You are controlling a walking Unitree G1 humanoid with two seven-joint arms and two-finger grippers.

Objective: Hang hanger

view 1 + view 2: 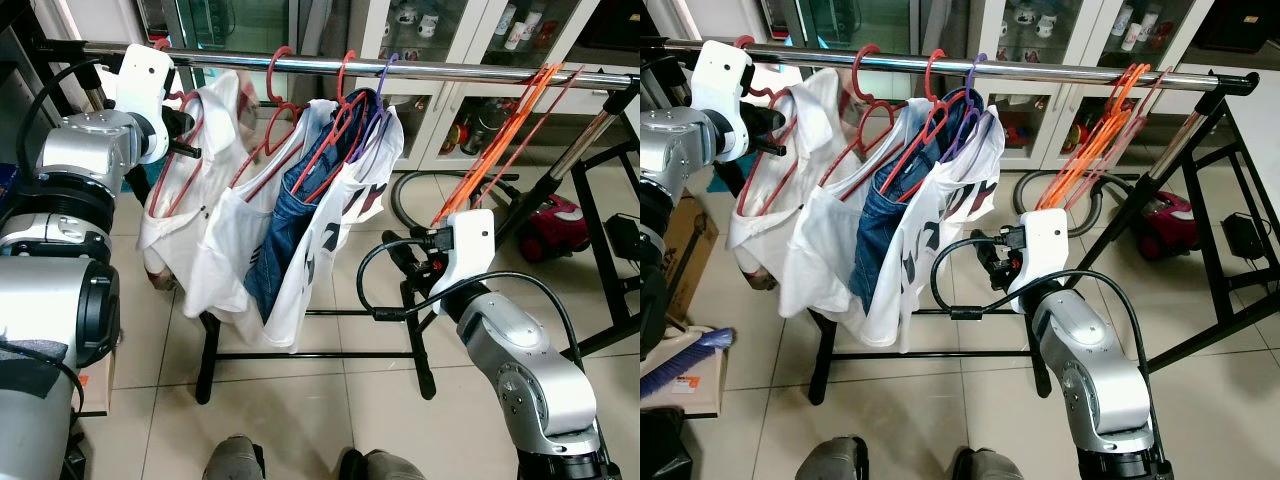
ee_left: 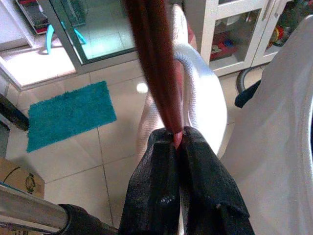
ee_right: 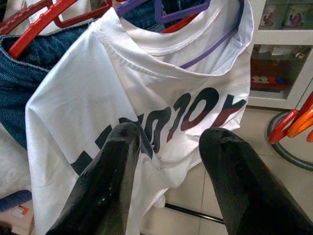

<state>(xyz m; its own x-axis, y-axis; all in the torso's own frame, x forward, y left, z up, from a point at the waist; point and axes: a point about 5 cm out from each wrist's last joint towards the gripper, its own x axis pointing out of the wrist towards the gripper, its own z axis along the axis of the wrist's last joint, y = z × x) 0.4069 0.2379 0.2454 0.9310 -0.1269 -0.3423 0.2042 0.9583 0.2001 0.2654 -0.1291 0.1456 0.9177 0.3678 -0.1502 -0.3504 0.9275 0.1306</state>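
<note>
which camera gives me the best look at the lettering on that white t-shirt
The right wrist view: the white t-shirt sits directly ahead of the open right tool, its dark lettering large and sharp. Both eye views show the shirt hanging on the rail edge-on, with only folded bits of print.

The chrome rail of the black garment rack carries everything. At its end beside the left pincer hangs a red hanger with a white shirt. Between both pincers hang more red hangers, blue jeans and a printed white T-shirt. Beyond the right pincer, empty orange hangers hang tilted.
</note>
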